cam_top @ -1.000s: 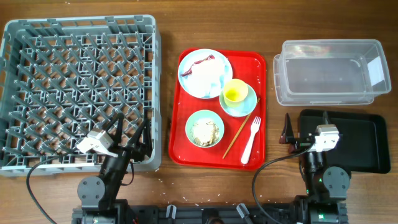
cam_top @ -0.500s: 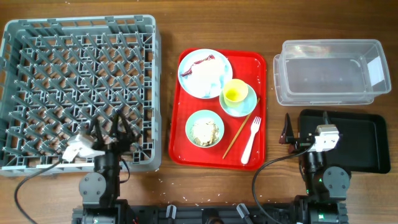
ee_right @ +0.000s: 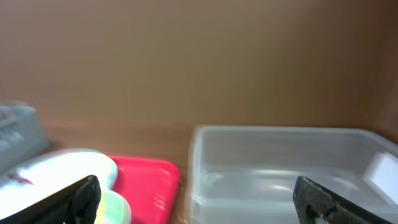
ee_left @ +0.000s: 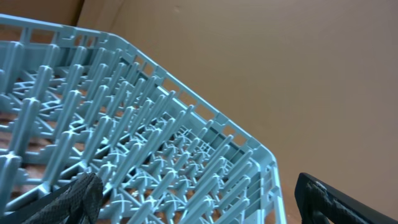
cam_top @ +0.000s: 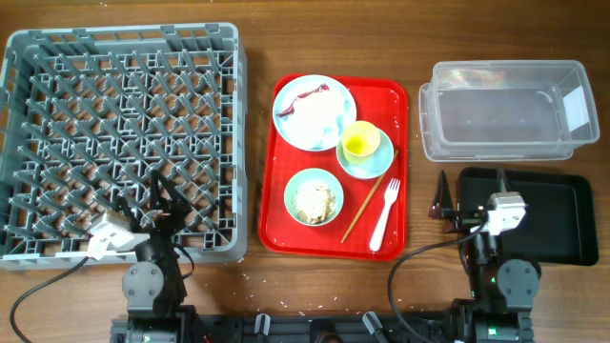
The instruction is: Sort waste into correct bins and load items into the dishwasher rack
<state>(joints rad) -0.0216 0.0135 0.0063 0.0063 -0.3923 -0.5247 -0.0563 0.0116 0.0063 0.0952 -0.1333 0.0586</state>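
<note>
The grey dishwasher rack [cam_top: 124,43] fills the left side and shows close up in the left wrist view [ee_left: 155,143]. The mint plate [cam_top: 297,129] carries white tissue [cam_top: 319,114] and a red wrapper scrap [cam_top: 315,92]. The yellow cup [cam_top: 359,143] sits on the saucer [cam_top: 376,167]. The bowl [cam_top: 297,186] holds the rice clump [cam_top: 315,201]. A chopstick [cam_top: 367,205] and a white fork [cam_top: 385,214] lie beside it. The clear tub [cam_top: 510,110] and the black tray [cam_top: 548,224] are at the right. My left gripper [cam_top: 164,202] [ee_left: 202,199] is open and empty over the rack's front edge. My right gripper [cam_top: 469,181] [ee_right: 199,199] is open and empty at the black tray's left end.
The dishes all lie on a flat red tray [cam_top: 391,95] in the middle of the wooden table. In the right wrist view the clear tub [ee_right: 280,162] is ahead to the right, with the red tray [ee_right: 146,180] and the plate [ee_right: 56,168] to the left.
My left gripper has swung leftward along the rack's front edge, its fingers still open. My right gripper has barely moved. The dishes and waste have not moved.
</note>
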